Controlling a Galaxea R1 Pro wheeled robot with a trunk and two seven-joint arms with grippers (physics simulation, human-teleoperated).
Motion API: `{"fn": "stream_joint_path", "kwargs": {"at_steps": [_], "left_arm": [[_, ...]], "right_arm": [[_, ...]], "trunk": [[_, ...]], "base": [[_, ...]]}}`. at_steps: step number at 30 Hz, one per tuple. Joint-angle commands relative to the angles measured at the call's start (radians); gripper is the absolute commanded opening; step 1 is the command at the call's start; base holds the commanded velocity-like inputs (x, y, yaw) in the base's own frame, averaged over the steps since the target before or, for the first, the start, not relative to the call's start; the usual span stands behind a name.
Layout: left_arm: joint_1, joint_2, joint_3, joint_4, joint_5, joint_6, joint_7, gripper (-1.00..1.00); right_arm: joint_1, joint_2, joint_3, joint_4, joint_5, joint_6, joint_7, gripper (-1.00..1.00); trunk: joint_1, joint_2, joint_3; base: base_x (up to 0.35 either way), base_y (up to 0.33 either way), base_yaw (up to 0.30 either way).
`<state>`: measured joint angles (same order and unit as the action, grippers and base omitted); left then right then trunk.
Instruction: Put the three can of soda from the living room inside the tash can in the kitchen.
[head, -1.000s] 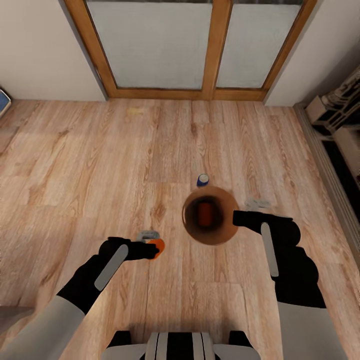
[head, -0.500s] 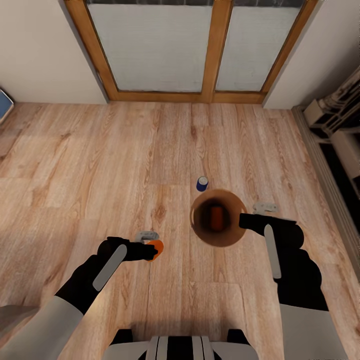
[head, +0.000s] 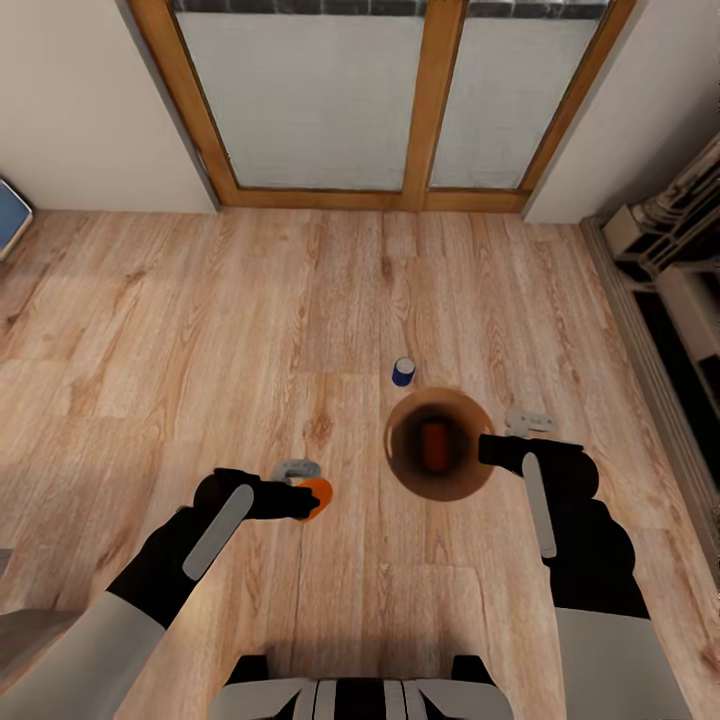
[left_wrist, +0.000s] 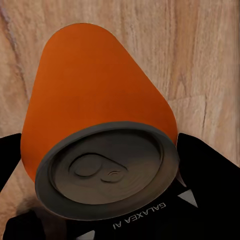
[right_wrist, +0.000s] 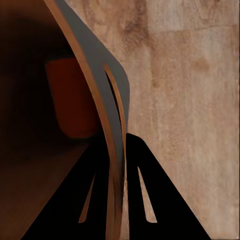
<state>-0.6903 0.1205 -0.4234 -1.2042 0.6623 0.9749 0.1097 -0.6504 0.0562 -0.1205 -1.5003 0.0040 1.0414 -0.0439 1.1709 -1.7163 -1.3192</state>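
My left gripper (head: 305, 497) is shut on an orange soda can (head: 316, 496), held above the wood floor; the left wrist view shows its grey top (left_wrist: 107, 167) clamped between the black fingers (left_wrist: 202, 165). My right gripper (head: 485, 447) is shut on the rim of the copper-brown trash can (head: 468, 476), lifted to the right of the held can. Another orange can (head: 433, 446) lies inside the bin, also seen as a dim orange shape (right_wrist: 70, 100) in the right wrist view. The dark blue can (head: 403, 371) stands on the floor just beyond the bin.
Wood-framed glass doors (head: 400, 100) close off the far wall. A blue panel with a pale frame shows at the left edge, and the fireplace surround (head: 670, 260) runs along the right side. Open plank floor lies between me and the doors.
The whole view has shifted slightly as the camera moved. The right gripper carried the trash can a little to the right and nearer. The left gripper keeps its hold on the orange can.
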Motion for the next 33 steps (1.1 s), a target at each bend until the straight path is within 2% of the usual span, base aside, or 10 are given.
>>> {"fn": "stream_joint_path", "kwargs": {"at_steps": [1, 8, 17, 21, 25, 30, 31, 33], "left_arm": [[0.0, 0.0, 0.001, -0.004, -0.001, 0.003, 0.0, -1.0], [0.001, 0.0, 0.007, -0.052, 0.002, 0.041, -0.006, -1.0], [0.002, 0.003, 0.01, -0.07, 0.005, 0.072, -0.088, -1.0], [0.002, 0.017, 0.01, -0.086, 0.005, 0.072, -0.115, -1.0], [0.002, 0.043, 0.009, -0.119, 0.006, 0.072, -0.149, -1.0], [0.002, 0.059, 0.009, -0.138, 0.006, 0.072, -0.186, -1.0], [0.002, 0.06, 0.009, -0.142, 0.006, 0.072, -0.188, -1.0], [0.002, 0.062, 0.009, -0.152, 0.007, 0.072, -0.193, -1.0]], "right_arm": [[0.0, 0.0, 0.0, 0.001, -0.02, -0.007, -0.002, -1.0], [0.0, 0.0, -0.002, 0.009, -0.02, -0.035, -0.026, -1.0], [-0.001, -0.003, -0.017, 0.058, -0.018, -0.048, -0.028, -1.0], [-0.001, -0.004, -0.02, 0.081, -0.018, -0.062, -0.029, -1.0], [-0.001, -0.005, -0.022, 0.091, -0.017, -0.067, -0.03, -1.0], [-0.001, -0.006, -0.044, 0.096, -0.016, -0.069, -0.032, -1.0], [-0.001, -0.006, -0.045, 0.097, -0.016, -0.069, -0.038, -1.0], [-0.001, -0.005, -0.047, 0.102, -0.017, -0.073, -0.092, -1.0]], "trunk": [[-0.004, 0.007, 0.003], [-0.031, 0.056, 0.025], [-0.065, 0.119, 0.053], [-0.081, 0.147, 0.066], [-0.096, 0.175, 0.078], [-0.115, 0.21, 0.094], [-0.119, 0.217, 0.097], [-0.127, 0.231, 0.104]], "base": [[0.0, 0.0, 0.0], [0.0, 0.0, 0.0], [0.0, 0.0, 0.0], [0.0, 0.0, 0.0], [0.0, 0.0, 0.0], [0.0, 0.0, 0.0], [0.0, 0.0, 0.0], [0.0, 0.0, 0.0]]}}
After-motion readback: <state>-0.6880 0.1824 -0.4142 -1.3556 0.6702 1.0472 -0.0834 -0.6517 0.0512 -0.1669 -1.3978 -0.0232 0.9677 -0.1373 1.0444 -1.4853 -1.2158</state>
